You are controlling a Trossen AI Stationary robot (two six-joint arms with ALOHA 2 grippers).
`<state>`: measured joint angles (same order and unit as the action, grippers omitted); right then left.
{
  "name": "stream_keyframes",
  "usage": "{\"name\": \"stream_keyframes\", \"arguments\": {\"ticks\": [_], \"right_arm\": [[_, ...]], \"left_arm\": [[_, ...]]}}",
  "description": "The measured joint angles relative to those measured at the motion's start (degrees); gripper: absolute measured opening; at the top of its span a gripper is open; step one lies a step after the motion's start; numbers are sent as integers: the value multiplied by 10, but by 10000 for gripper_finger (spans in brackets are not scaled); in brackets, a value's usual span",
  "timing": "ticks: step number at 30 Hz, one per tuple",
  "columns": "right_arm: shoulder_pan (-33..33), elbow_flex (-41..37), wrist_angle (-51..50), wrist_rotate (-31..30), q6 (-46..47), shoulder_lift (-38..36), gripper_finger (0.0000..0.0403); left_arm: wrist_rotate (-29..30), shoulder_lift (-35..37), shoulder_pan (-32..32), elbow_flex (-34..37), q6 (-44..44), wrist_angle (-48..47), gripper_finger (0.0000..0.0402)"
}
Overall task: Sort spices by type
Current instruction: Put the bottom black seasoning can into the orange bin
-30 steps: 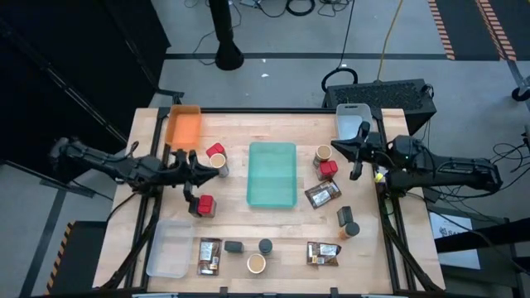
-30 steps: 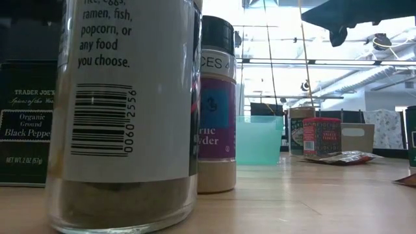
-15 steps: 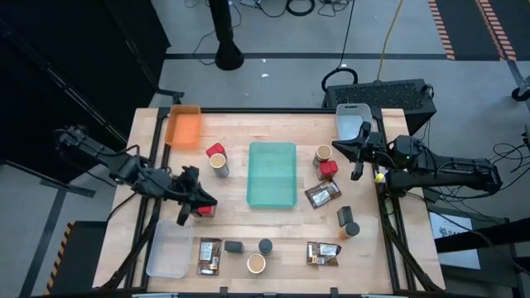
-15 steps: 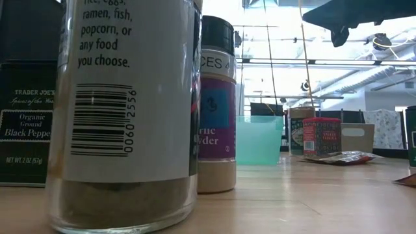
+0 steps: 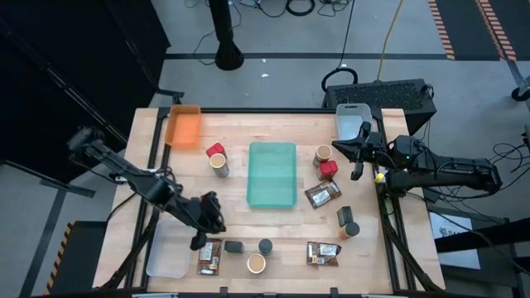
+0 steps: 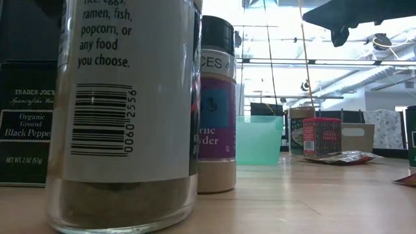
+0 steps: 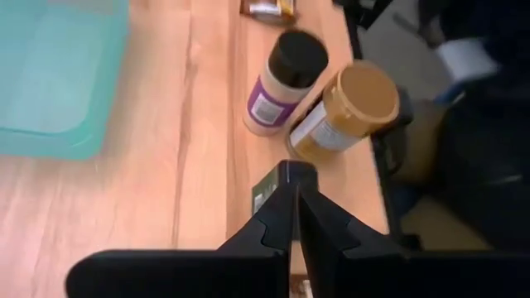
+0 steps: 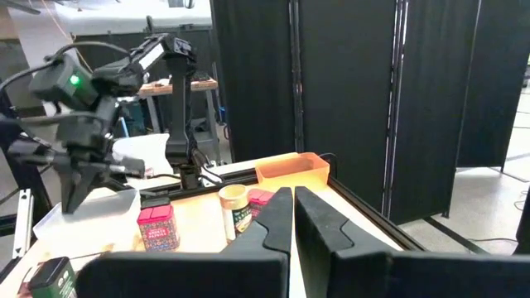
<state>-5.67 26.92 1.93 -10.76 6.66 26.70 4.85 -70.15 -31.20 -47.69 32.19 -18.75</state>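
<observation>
Wooden tabletop (image 5: 232, 132) under your left gripper (image 5: 201, 234), whose fingers are pressed together on nothing, low near the front edge. A dark spice tin lies just beyond its tip, partly hidden behind the fingers in the wrist view. Ahead stand a black-capped jar (image 7: 283, 83) and a tan-lidded round jar (image 7: 341, 113), touching. Your right gripper (image 5: 356, 162) waits at the right edge, fingers likewise closed and empty, near the red boxes (image 5: 328, 169).

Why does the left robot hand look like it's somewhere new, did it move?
Yes. The left gripper slid away from the orange tray toward the table's near edge, and now hangs by the brown packet, fingers shut.
</observation>
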Motion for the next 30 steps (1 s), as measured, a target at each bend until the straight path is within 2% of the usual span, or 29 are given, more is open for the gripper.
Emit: {"name": "stream_keyframes", "arguments": {"ticks": [4,10,12,14,19,24,30], "right_arm": [[0,0,0,0,-4,0,0],[0,0,-1,-43,-13,3,0],[0,0,-1,-43,-13,5,0],[0,0,-2,-42,-9,5,0],[0,0,-4,-42,-4,5,0],[0,0,-4,-42,-2,5,0],[0,0,-4,-42,-1,5,0]], "left_arm": [[-4,-24,1,-10,-7,-1,22],[-11,-50,0,-37,78,-1,22],[-10,-75,-5,-55,79,-7,22],[-8,-101,-9,-88,78,-39,22],[20,-140,-11,-169,75,-200,22],[22,-141,-12,-175,86,-208,22],[-15,-149,-16,-180,190,-240,22]]}}
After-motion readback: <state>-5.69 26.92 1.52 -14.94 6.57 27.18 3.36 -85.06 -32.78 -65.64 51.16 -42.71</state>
